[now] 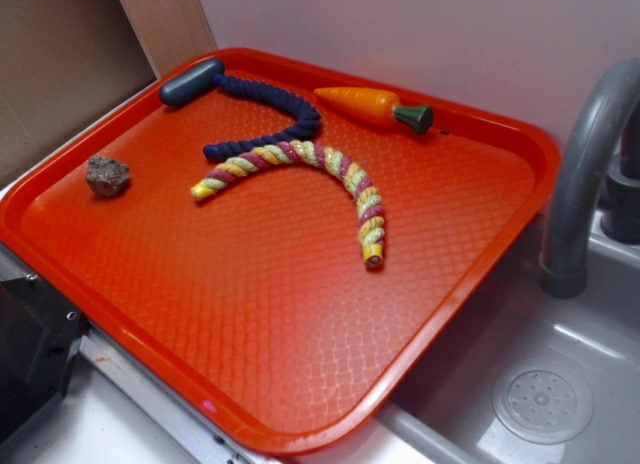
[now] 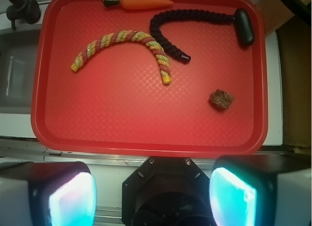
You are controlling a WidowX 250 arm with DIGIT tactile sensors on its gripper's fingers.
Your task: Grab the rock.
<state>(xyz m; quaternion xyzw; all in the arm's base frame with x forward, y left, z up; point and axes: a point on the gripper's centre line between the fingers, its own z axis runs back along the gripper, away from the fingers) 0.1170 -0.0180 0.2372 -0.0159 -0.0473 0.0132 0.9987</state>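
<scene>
The rock [image 1: 107, 175] is a small lumpy brown-grey stone lying on the red tray [image 1: 300, 384] near its left edge. In the wrist view the rock [image 2: 222, 99] lies at the tray's right side, on the red tray [image 2: 146, 138]. My gripper [image 2: 152, 199] is open and empty, its two pads [image 2: 73, 199] wide apart at the bottom of the wrist view, high above and behind the tray's near rim. The gripper does not show in the exterior view.
On the tray lie an orange toy carrot [image 1: 372, 106], a dark handle with navy rope [image 1: 250, 94] and a striped yellow-pink rope [image 1: 330, 179]. A grey sink with faucet [image 1: 585, 174] is at right. A black robot base [image 2: 161, 192] sits below the tray.
</scene>
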